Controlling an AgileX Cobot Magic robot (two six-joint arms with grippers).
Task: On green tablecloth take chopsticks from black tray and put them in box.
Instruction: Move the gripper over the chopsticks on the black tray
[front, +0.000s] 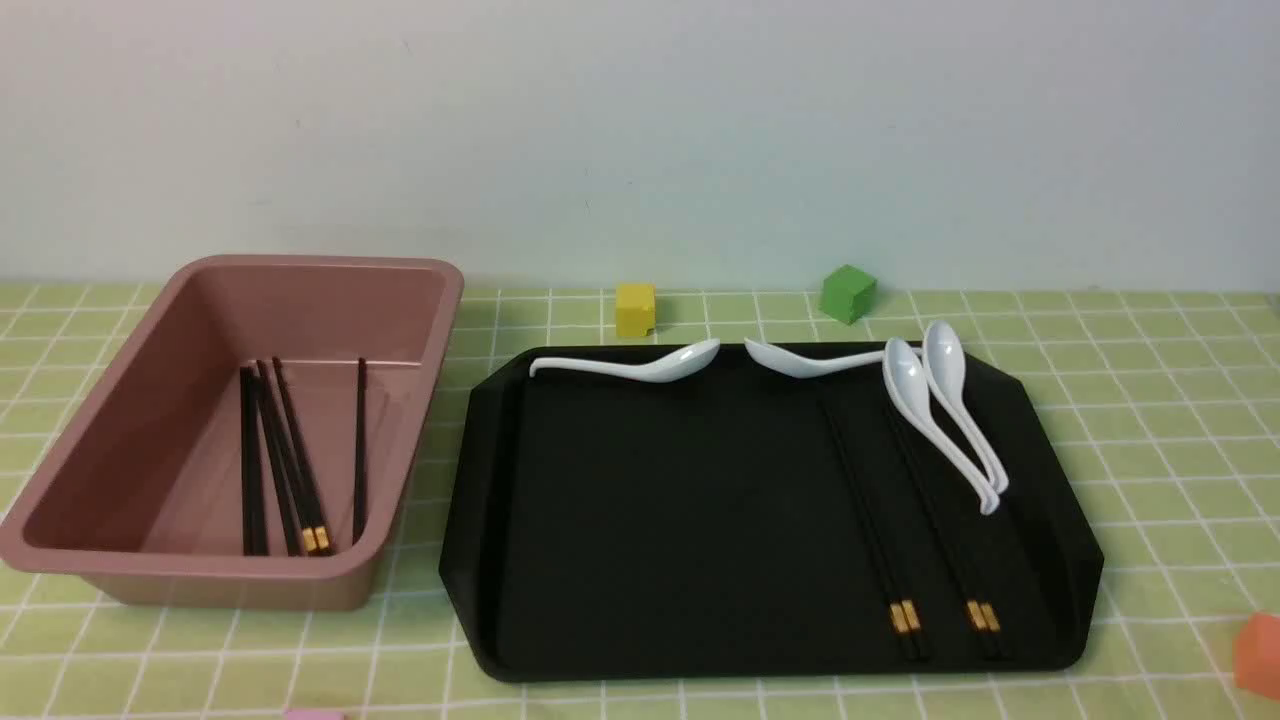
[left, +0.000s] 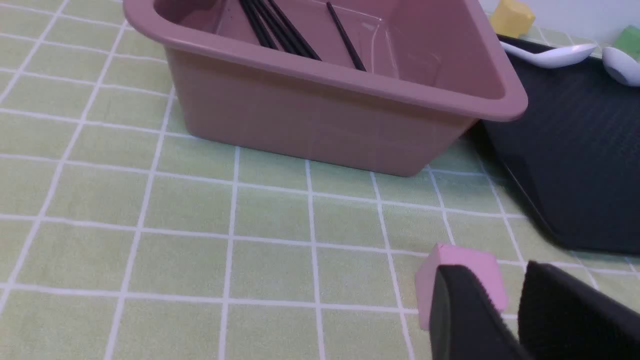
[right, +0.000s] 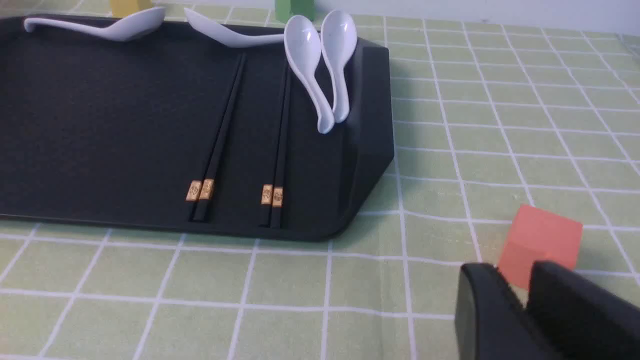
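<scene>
The job is partway done. Several long thin black chopsticks (front: 290, 470) already lie in the deep dusty-pink plastic box (front: 150, 390) left of the large flat matte black tray (front: 680, 520). Two gold-banded pairs (front: 905, 560) remain on the tray's right half, beside four white ceramic spoons (front: 945, 400) (which stay put). All sits on the yellow-green checked tablecloth (front: 1150, 400).

The front view shows neither arm; only the wrist views do. The left gripper (left: 512, 290) is near the tray's front-left corner by a pink cube (left: 465, 267). The right gripper (right: 522, 290) is off its front-right corner by an orange cube (right: 542, 240). Each has its fingers drawn almost together, pinching nothing.
</scene>
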